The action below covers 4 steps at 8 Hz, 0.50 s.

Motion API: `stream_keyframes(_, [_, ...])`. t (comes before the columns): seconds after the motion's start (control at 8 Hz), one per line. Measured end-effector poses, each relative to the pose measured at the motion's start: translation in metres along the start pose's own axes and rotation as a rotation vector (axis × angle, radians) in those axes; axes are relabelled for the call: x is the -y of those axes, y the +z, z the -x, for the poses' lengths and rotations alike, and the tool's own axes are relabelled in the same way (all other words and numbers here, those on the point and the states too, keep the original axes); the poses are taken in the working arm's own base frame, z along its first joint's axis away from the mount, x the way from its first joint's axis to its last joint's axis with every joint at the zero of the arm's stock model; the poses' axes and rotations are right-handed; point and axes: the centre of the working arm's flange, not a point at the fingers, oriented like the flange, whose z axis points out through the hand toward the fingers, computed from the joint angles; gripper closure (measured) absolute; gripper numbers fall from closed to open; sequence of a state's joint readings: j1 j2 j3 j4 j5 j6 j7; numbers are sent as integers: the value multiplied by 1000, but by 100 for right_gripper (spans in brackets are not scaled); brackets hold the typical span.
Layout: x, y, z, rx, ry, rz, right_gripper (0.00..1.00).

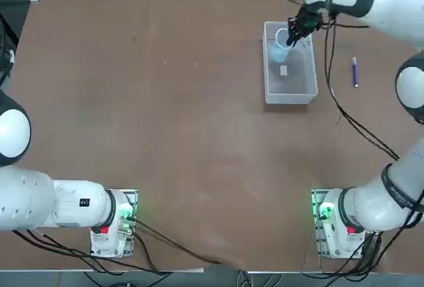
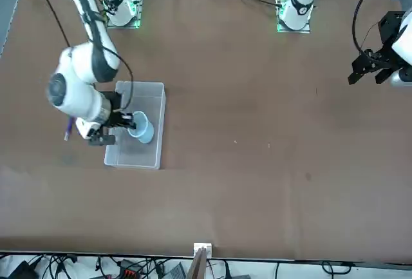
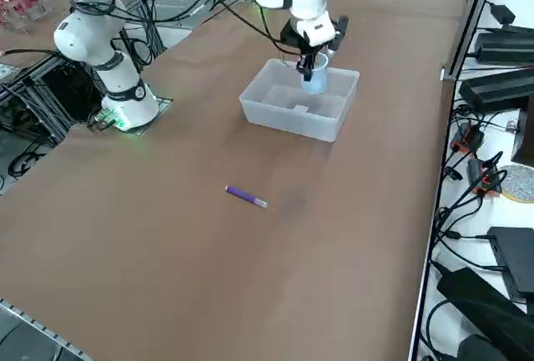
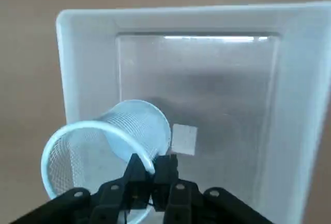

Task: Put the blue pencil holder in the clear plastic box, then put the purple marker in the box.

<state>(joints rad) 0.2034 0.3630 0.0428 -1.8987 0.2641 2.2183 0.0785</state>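
Right gripper (image 4: 151,169) pinches the rim of the blue pencil holder (image 4: 111,144), fingers clamped on its wall, and hangs it tilted over the far end of the clear plastic box (image 1: 311,91). In the top view the box sits at about one o'clock from table centre. Purple marker (image 1: 355,72) lies on the table (image 1: 165,114) at three o'clock of the box, well apart.
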Motion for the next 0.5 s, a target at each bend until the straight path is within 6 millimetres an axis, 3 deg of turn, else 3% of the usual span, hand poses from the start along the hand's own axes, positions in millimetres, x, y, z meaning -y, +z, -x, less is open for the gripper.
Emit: stream_keyframes(0.5, [-1, 32, -4, 9, 4, 9, 95])
